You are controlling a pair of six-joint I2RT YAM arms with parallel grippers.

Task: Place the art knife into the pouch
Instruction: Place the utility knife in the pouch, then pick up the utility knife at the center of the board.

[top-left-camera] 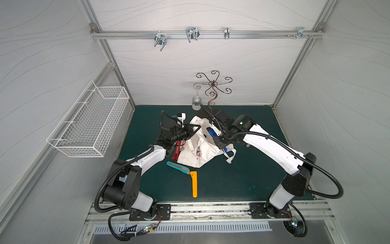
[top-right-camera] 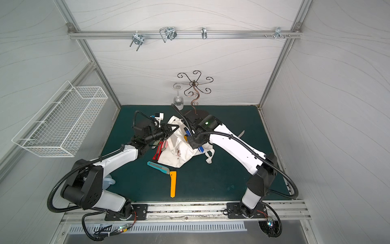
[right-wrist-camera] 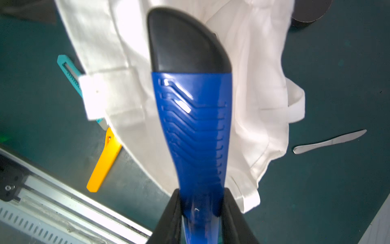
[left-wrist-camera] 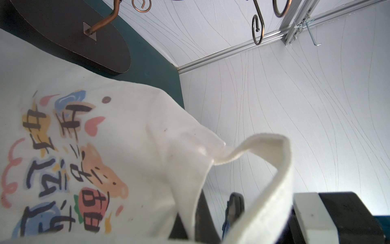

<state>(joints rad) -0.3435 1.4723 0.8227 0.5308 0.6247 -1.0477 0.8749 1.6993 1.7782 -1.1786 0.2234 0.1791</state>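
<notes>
One pouch [top-left-camera: 198, 152], soft floppy canvas, lying crumpled, rim pinched in the left hand [top-left-camera: 192, 129]. One art knife [right-wrist-camera: 192, 126], blue, stiff, light, probably slick plastic, clamped at its narrow end by the right hand [right-wrist-camera: 200, 203], hovering over the pouch

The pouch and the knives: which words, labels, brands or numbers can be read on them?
On the pouch: printed dark East Asian characters beside a bear and hearts, turned and blurred in the left wrist view; I cannot quote them.
On the blue knife: only moulded wave ridges, no text.
On the teal knife and the yellow knife: none legible.
</notes>
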